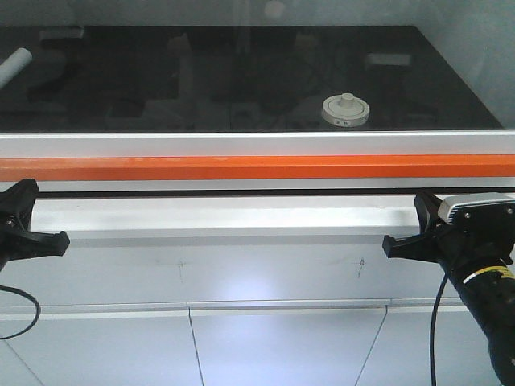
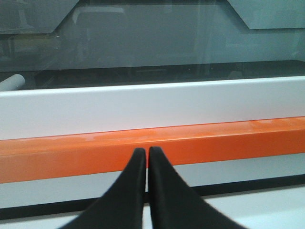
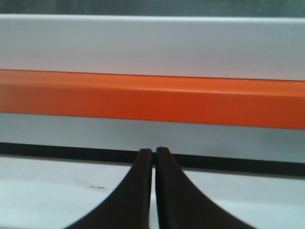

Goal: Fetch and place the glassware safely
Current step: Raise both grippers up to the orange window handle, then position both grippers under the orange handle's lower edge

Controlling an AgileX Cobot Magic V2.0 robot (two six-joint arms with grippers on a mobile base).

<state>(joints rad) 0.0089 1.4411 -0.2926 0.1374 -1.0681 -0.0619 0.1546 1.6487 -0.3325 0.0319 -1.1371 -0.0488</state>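
The glassware (image 1: 345,110) is a small squat jar with a round cream-white lid and a centre knob. It stands upright on the black worktop (image 1: 241,88), right of the middle and near its front edge, and neither wrist view shows it. My left gripper (image 1: 63,240) (image 2: 147,151) is shut and empty, low at the far left in front of the white ledge. My right gripper (image 1: 388,246) (image 3: 154,151) is also shut and empty, low at the right, below the jar and slightly to its right. Both point toward the orange bar.
A white rail (image 1: 257,145) and an orange bar (image 1: 257,167) (image 2: 214,138) (image 3: 152,98) run the full width between my grippers and the worktop. A white cylinder (image 1: 14,64) (image 2: 12,82) lies at the far left of the worktop. A small pale reflection shows at the back right.
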